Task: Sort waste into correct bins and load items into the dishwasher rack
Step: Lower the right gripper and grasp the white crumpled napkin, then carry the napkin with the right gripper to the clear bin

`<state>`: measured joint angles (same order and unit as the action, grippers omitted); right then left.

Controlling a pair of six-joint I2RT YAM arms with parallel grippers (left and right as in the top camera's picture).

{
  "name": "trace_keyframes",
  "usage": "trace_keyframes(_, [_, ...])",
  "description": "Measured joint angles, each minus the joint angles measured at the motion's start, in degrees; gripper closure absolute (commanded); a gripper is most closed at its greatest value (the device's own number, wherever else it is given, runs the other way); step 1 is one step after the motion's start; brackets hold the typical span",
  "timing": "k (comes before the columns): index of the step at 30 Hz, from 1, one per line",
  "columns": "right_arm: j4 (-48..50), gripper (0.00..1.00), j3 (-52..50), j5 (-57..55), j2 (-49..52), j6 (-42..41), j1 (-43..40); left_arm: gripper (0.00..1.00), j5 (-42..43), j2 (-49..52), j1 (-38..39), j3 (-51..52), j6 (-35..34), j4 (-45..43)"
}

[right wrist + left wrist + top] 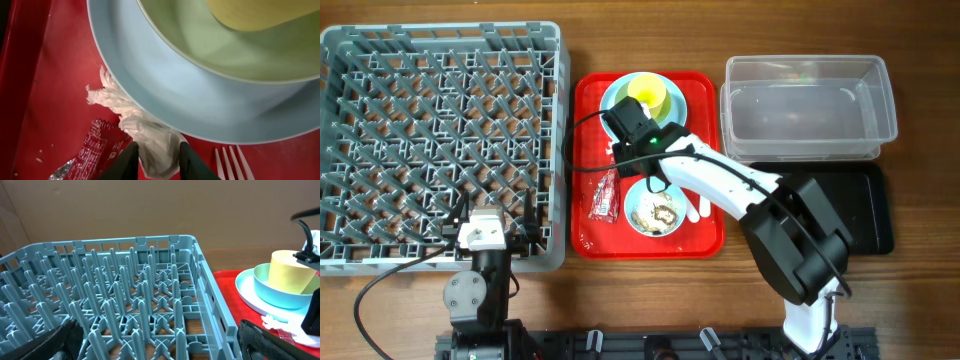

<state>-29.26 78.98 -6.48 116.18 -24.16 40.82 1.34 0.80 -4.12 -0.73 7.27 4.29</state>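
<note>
My right gripper (157, 162) is closing on the crumpled white paper (150, 135), which lies on the red tray against the rim of the light blue plate (200, 100). The red wrapper (97, 147) lies just left of it and the white fork (232, 162) to its right. The blue-green bowl (225, 45) sits on the plate with the yellow cup (260, 12) in it. Overhead, the small white bowl (655, 213) holds food scraps. My left gripper (157, 345) is open and empty over the front edge of the grey rack (440, 140).
The flat red tray (585, 235) sits between the rack and the clear tub (807, 105). The black tray (865, 215) lies in front of the tub. My right arm stretches across the red tray's right side.
</note>
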Motion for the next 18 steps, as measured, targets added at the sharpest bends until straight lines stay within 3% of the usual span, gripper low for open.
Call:
trace_keyframes(2, [1.4, 0.77, -1.6, 0.0, 0.0, 0.0, 0.0, 0.00, 0.0, 0.0, 0.0, 0.0, 0.0, 0.0])
trace_keyframes(4, [1.6, 0.96, -2.5, 0.0, 0.0, 0.0, 0.0, 0.00, 0.0, 0.0, 0.0, 0.0, 0.0, 0.0])
trace_keyframes(11, [1.0, 0.96, -2.3, 0.4, -1.8, 1.0, 0.0, 0.00, 0.0, 0.0, 0.0, 0.0, 0.0, 0.0])
trace_keyframes(15, [1.5, 0.96, -0.7, -0.4, -11.8, 4.4, 0.0, 0.00, 0.0, 0.0, 0.0, 0.0, 0.0, 0.0])
trace_keyframes(18, [1.9, 0.96, 1.4, -7.8, -23.8, 7.8, -1.3, 0.00, 0.0, 0.0, 0.0, 0.0, 0.0, 0.0])
